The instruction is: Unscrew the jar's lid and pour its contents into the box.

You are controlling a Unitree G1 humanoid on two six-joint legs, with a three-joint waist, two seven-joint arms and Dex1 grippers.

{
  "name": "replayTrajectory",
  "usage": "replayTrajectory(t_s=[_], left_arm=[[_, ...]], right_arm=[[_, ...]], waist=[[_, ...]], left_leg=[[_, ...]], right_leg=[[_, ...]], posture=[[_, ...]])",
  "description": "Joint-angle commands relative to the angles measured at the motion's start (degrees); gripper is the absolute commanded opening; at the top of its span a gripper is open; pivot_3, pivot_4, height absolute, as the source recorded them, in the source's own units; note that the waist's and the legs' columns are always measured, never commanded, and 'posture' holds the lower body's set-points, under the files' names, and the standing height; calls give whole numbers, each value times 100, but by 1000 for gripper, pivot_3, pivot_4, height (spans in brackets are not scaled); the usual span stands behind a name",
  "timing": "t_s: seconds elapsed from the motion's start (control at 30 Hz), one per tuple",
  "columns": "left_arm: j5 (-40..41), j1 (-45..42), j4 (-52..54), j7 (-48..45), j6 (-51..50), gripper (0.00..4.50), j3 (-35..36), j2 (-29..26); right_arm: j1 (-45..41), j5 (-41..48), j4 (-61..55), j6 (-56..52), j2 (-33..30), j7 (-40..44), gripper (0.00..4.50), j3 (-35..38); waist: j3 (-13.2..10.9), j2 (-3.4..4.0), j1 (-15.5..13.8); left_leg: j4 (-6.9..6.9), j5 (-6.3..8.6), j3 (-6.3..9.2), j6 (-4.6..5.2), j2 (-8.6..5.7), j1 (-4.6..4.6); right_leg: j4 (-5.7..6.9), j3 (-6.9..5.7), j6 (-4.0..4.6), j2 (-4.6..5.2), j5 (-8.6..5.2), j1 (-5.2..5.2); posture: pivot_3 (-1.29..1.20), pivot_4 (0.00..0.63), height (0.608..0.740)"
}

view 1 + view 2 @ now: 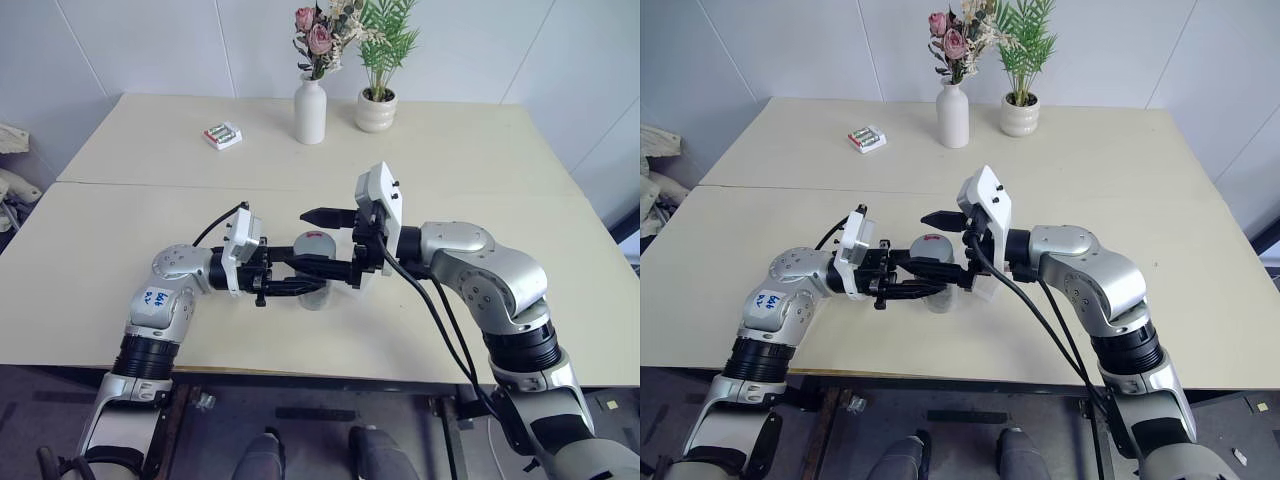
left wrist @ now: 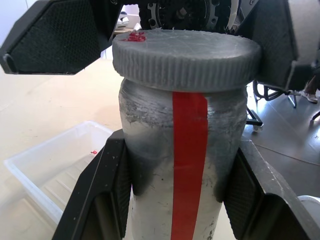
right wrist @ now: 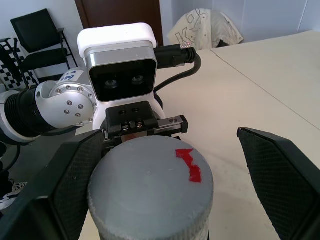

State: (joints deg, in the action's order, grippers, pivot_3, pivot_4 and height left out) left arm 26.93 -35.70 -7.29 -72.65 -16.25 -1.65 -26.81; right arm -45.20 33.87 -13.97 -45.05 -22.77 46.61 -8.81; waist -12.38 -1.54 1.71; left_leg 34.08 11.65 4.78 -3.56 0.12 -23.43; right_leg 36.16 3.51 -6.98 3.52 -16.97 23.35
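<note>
My left gripper is shut on the jar, a clear-grey cylinder with a red stripe, and holds it upright above the table's near half. The grey lid, with a small red mark on top, sits on the jar. From the opposite side my right gripper stands open, its two black fingers straddling the lid with a wide gap on one side only. The box, a shallow clear tray, lies on the table beyond the jar in the left wrist view.
At the table's far edge stand a white vase with flowers and a small potted plant. A small white pack lies to their left. A black chair stands off the table.
</note>
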Motion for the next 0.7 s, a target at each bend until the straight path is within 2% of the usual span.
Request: replayTrajectory(t_s=[0.03,0.7], left_arm=[[114,-32,242,-44,24,2036,30,-28],[114,-38,219,-32,61,2036,1,20]], right_arm=[[-41,10,-103,25,-138,-16,4470,216],[242,327,-267,-48,-713,111,4470,501]], waist=[[0,0,-1],[0,0,-1]], left_leg=[[0,0,0,0,0,0],[0,0,0,0,0,0]], right_leg=[[0,0,0,0,0,0],[-1,0,0,0,0,0]], posture=[[0,150,740],[0,150,740]])
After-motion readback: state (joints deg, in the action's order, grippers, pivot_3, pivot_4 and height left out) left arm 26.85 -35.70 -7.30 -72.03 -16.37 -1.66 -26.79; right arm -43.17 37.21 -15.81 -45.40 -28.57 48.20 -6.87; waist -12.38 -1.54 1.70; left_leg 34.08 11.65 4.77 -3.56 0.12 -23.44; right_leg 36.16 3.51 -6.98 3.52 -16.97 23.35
